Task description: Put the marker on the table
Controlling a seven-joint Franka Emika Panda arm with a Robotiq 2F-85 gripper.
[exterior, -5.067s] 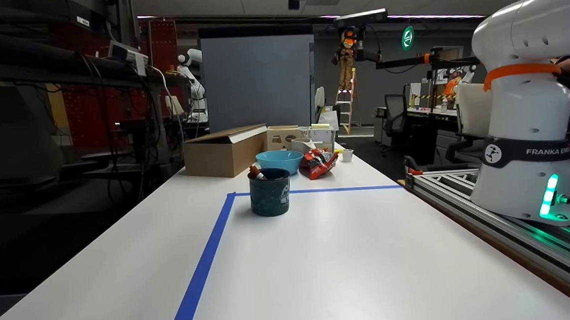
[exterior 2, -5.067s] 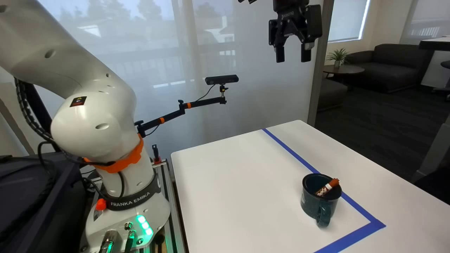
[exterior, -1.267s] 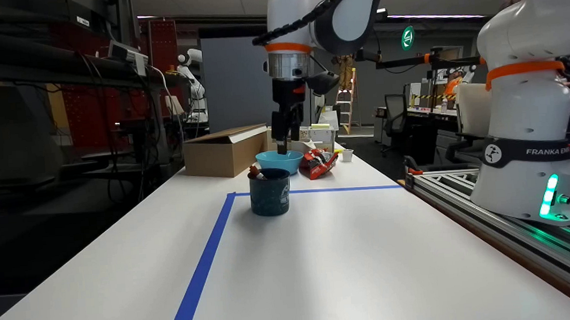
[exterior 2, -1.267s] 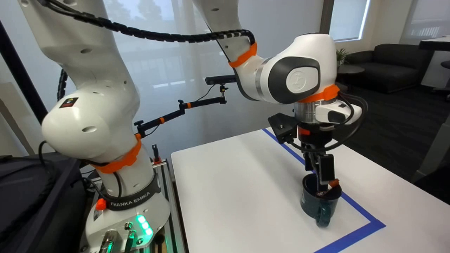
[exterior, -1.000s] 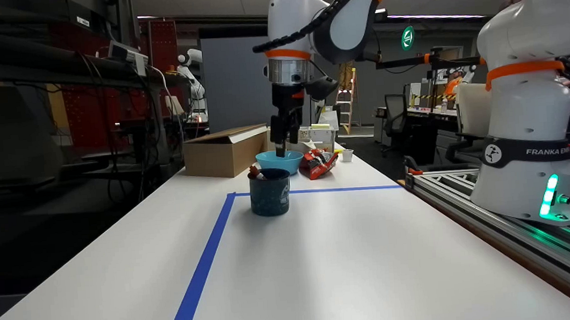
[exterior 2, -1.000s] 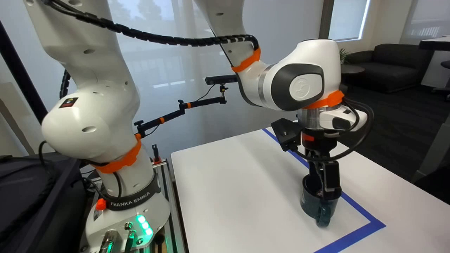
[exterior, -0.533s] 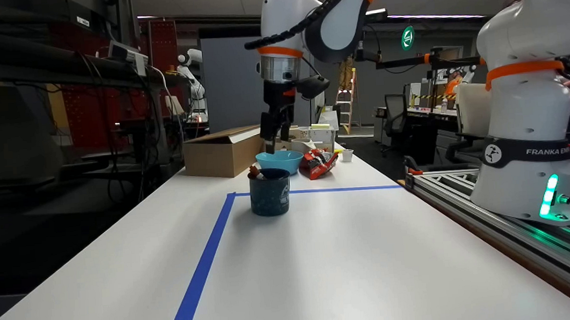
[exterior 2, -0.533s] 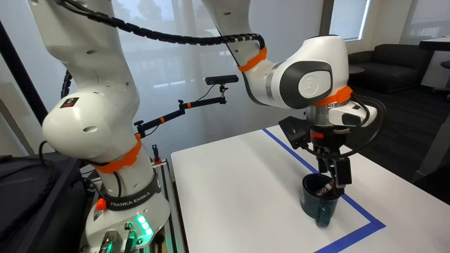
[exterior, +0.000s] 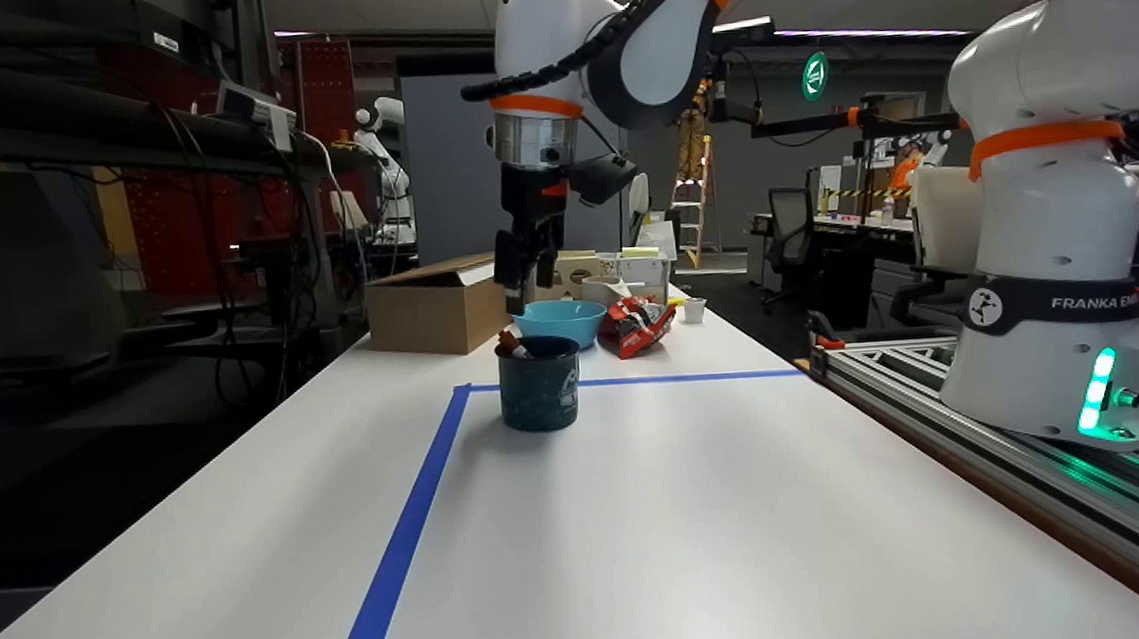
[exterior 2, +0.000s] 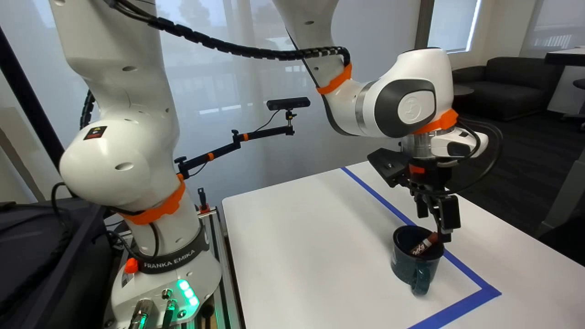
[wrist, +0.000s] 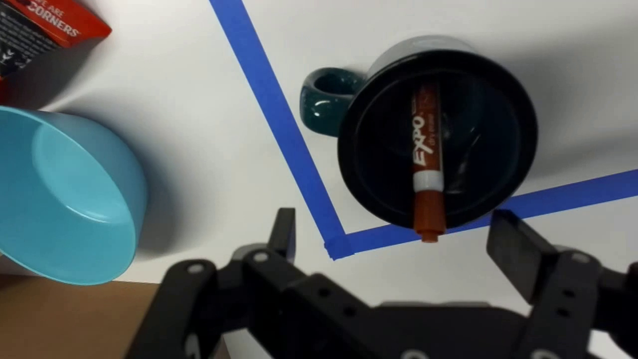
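The marker [wrist: 428, 144], reddish-brown with a white band, leans inside the dark teal cup [wrist: 323, 107]. Its cap end rests on the cup's rim and sticks out past it. In both exterior views the marker [exterior: 512, 345] [exterior 2: 422, 245] shows at the cup's mouth. The cup stands on the white table [exterior 2: 297, 246], inside the corner of the blue tape. My gripper [wrist: 396, 224] is open and empty above the cup's rim on the cap side. In the wrist view the cap lies between the two fingers, touching neither. In an exterior view a finger [exterior 2: 447, 219] partly covers the cap.
A light blue bowl [wrist: 89, 199] and a red snack bag [wrist: 75, 25] lie outside the tape. A brown cardboard box [exterior: 439, 314] stands behind the cup in an exterior view. White containers [exterior: 646, 269] stand farther back. Blue tape [exterior: 405, 542] marks the table.
The arm has come down from high up to just above the cup. In the last second my gripper shifted sideways from over the cup's mouth toward the cap end. Cup and marker have not moved.
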